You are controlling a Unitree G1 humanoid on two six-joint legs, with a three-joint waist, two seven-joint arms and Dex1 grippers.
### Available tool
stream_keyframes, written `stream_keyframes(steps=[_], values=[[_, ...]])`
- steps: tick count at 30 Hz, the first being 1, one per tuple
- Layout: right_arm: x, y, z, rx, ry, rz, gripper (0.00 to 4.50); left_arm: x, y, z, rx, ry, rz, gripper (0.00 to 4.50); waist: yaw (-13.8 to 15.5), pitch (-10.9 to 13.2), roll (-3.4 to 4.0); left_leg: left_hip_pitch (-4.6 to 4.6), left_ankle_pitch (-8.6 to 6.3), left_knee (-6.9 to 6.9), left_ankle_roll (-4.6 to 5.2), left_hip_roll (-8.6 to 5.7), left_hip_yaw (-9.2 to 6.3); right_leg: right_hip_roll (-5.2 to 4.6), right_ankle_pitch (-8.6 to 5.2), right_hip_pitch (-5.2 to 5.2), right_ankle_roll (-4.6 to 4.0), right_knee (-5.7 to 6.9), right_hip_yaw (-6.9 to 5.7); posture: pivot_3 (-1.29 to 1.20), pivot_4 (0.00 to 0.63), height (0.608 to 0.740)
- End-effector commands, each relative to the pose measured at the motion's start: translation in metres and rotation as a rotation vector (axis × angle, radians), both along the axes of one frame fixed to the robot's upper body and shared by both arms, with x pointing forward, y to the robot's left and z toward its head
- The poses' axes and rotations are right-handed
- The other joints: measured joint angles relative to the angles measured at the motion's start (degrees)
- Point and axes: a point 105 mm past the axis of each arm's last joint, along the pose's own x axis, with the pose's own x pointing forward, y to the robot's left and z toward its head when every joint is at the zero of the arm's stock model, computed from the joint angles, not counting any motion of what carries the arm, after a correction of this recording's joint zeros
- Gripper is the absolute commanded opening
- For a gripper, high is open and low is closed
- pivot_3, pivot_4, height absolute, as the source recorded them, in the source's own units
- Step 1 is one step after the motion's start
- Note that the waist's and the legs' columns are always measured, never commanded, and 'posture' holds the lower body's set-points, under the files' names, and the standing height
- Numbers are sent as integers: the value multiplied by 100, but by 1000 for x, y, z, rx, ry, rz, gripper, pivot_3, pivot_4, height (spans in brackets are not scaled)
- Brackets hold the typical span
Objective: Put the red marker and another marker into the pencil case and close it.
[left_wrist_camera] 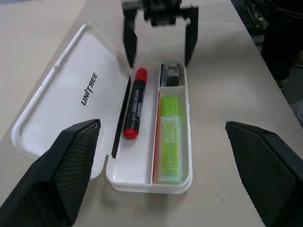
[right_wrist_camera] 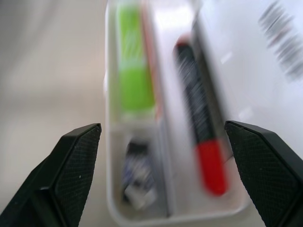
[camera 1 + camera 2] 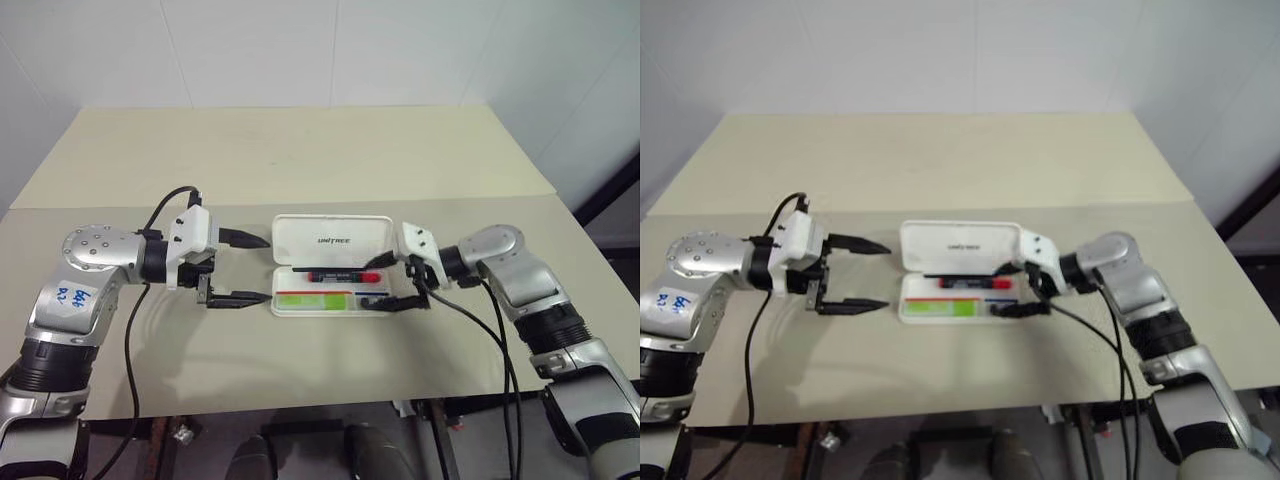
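My grippers, left (image 3: 254, 270) and right (image 3: 377, 282), gape empty; something small and dark (image 1: 172, 75) in the case (image 1: 61, 111) is unclear.

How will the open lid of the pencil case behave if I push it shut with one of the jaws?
The pencil case looks like thin hard plastic, so its lid should swing stiffly on the hinge, not flex. The case seems light on a smooth table, so it may slide unless braced. The red marker and green highlighter lie flat inside, so they probably won't block closing.
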Motion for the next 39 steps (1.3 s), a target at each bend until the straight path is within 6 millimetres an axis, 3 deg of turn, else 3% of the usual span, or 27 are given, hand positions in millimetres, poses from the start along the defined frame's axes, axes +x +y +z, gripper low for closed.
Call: stream_keyframes(steps=[1, 10, 14, 17, 28, 36, 39], values=[[-6, -2, 33, 120, -90, 18, 4462, 0, 1, 13, -11, -59, 0, 4500, 8, 0, 0, 0, 0, -2, 0, 0, 1, 0, 0, 0, 0, -2, 0, 0, 150, 740], [-39, -33, 55, 250, -179, 15, 4462, 1, 15, 20, -67, -58, 46, 4500, 35, 0, 0, -3, 0, -3, 0, -1, 0, -1, 0, 2, 0, -10, -1, 0, 150, 740], [-39, -62, 60, 301, -189, -115, 4462, 5, 23, 17, -93, -61, 73, 4500, 7, 0, 0, 5, 0, -3, 0, 0, 1, -1, 0, 4, 1, -3, -1, 0, 150, 740], [-37, -73, 64, 351, -177, -177, 4500, 9, 25, 19, -128, -70, 87, 3856, 4, 0, 0, 5, 0, 0, 0, 0, 1, -1, 1, 4, 0, -2, 0, 0, 150, 740], [-28, -65, 62, 363, -201, -218, 4500, 21, 24, 25, -182, -120, 119, 74, 15, 0, 0, 4, 0, -1, 0, 0, 1, -1, 1, 5, 1, -6, 0, 0, 150, 740], [-28, -61, 65, 382, -192, -218, 4500, 41, 27, 40, -320, -177, 233, 29, 24, 0, 0, 2, 0, 1, 0, -1, 0, -1, 2, 5, 3, -5, 0, 0, 150, 740], [-29, -59, 63, 384, -185, -220, 4500, 61, 29, 46, -367, -230, 351, 29, 30, 0, 0, 1, 0, 3, 0, -1, 0, -1, 4, 6, 6, -5, 0, 0, 150, 740]])
